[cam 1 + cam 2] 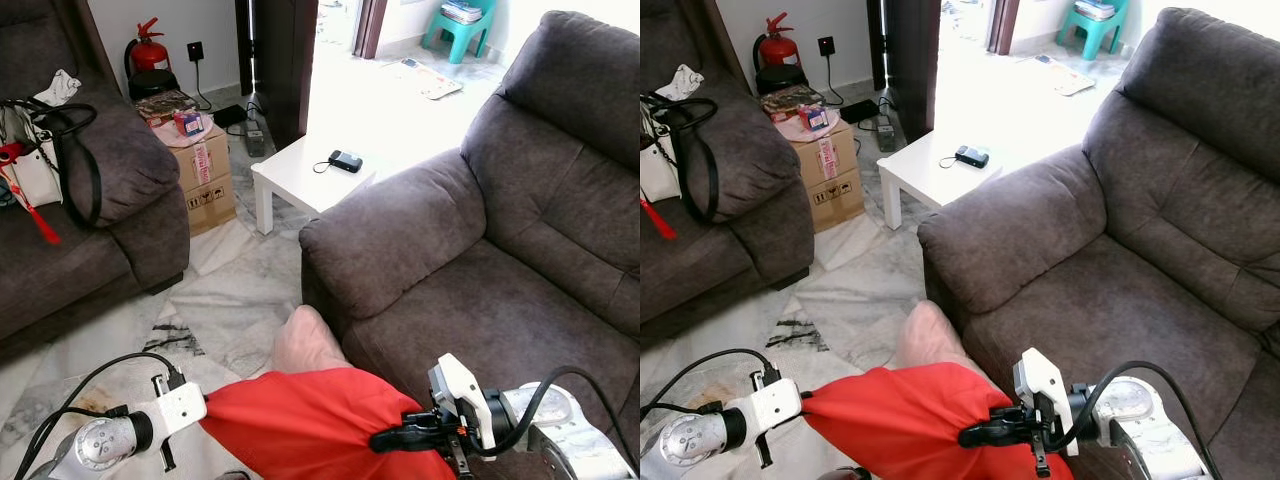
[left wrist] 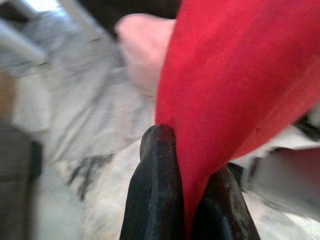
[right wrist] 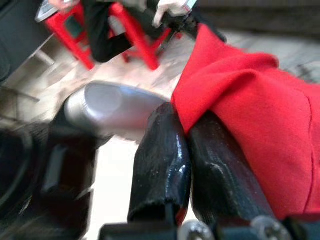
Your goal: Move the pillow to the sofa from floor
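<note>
Red pillow (grey sofa)

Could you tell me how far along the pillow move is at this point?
Done: the red pillow is gripped at both ends. In hand: left gripper and right gripper hold it above the floor. Left: placing it on the sofa seat. A pink pillow leans against the sofa.

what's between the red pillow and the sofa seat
A pale pink pillow lies there, against the sofa front, just past the red pillow held by the left hand and right hand; head views show it.
</note>
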